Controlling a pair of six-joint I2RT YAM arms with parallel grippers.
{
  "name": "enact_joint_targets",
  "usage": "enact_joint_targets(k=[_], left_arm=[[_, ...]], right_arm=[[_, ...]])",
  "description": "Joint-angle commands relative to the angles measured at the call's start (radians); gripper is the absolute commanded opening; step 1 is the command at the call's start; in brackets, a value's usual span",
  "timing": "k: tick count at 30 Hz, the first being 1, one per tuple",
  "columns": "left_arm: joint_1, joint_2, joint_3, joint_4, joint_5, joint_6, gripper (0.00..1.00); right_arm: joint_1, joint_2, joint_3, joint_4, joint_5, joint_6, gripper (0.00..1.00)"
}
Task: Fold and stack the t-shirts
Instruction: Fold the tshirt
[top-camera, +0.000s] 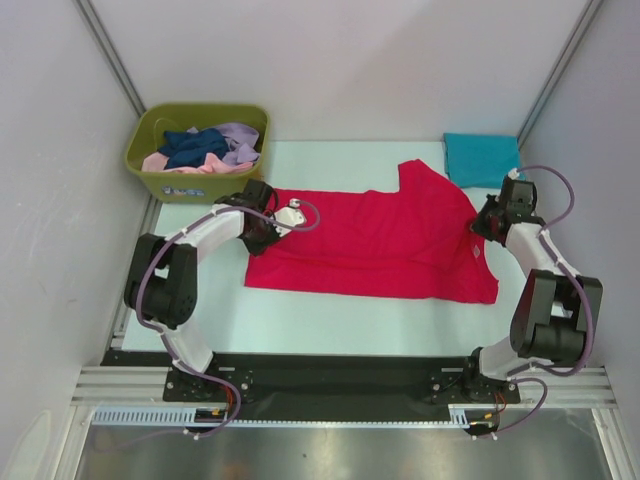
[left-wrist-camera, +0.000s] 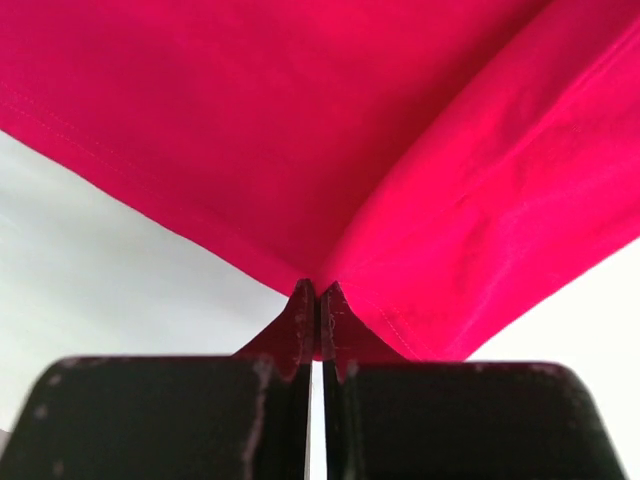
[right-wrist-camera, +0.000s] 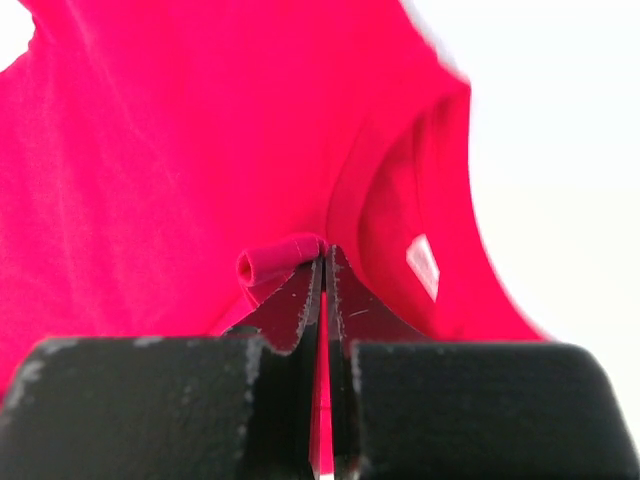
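A bright red t-shirt (top-camera: 375, 245) lies spread across the white table, one sleeve pointing to the far side. My left gripper (top-camera: 272, 226) is shut on its left hem edge; in the left wrist view the jaws (left-wrist-camera: 318, 290) pinch the red cloth (left-wrist-camera: 300, 130). My right gripper (top-camera: 480, 226) is shut on the shirt beside the collar; the right wrist view (right-wrist-camera: 324, 258) shows a rolled bit of red cloth (right-wrist-camera: 275, 262) at the tips and the neck label (right-wrist-camera: 424, 264). A folded teal t-shirt (top-camera: 481, 158) lies at the far right.
An olive-green plastic bin (top-camera: 150, 166) at the far left holds navy (top-camera: 195, 146), pink and lavender (top-camera: 240, 141) shirts in a heap. Grey walls close in both sides. A black rail runs along the near table edge (top-camera: 330, 375).
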Motion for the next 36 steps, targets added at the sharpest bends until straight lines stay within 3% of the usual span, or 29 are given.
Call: enact_joint_targets(k=[1, 6, 13, 14, 15, 16, 19, 21, 23, 26, 28, 31, 36], left_arm=[[0.021, 0.013, 0.046, -0.003, -0.029, -0.035, 0.00], [0.044, 0.001, 0.042, -0.006, -0.075, -0.099, 0.00], [0.054, 0.024, 0.062, 0.017, -0.080, -0.188, 0.18], [0.054, 0.028, 0.069, 0.028, -0.084, -0.197, 0.21], [0.058, 0.037, 0.086, 0.039, -0.092, -0.223, 0.35], [0.061, 0.043, 0.103, 0.049, -0.092, -0.240, 0.40], [0.100, 0.082, 0.244, 0.054, -0.137, -0.327, 0.56], [0.152, 0.105, 0.387, 0.011, -0.132, -0.408, 0.60], [0.173, 0.094, 0.437, -0.019, -0.112, -0.436, 0.60], [0.158, -0.024, 0.323, -0.003, -0.011, -0.389, 0.56], [0.091, -0.157, 0.124, 0.026, 0.026, -0.268, 0.54], [-0.035, -0.307, -0.125, 0.075, -0.020, -0.076, 0.56], [-0.080, -0.400, -0.323, 0.148, -0.064, 0.046, 0.62]], right_arm=[[0.008, 0.073, 0.091, 0.035, -0.019, -0.086, 0.00], [0.025, 0.144, 0.159, 0.012, -0.003, -0.103, 0.00], [0.041, 0.213, 0.214, 0.000, 0.013, -0.114, 0.00], [0.041, 0.228, 0.232, -0.012, 0.027, -0.109, 0.03], [0.042, 0.237, 0.249, -0.025, 0.055, -0.106, 0.21], [0.042, 0.251, 0.270, -0.038, 0.068, -0.106, 0.29], [0.041, 0.297, 0.419, -0.158, 0.167, -0.095, 0.40], [0.035, 0.306, 0.541, -0.280, 0.264, -0.077, 0.49], [-0.011, 0.291, 0.587, -0.410, 0.272, -0.014, 0.50], [-0.079, 0.185, 0.492, -0.526, 0.257, 0.105, 0.48], [-0.103, 0.079, 0.318, -0.533, 0.214, 0.156, 0.46], [-0.117, -0.051, 0.095, -0.497, 0.169, 0.230, 0.46], [-0.134, -0.157, -0.103, -0.447, 0.157, 0.316, 0.46]])
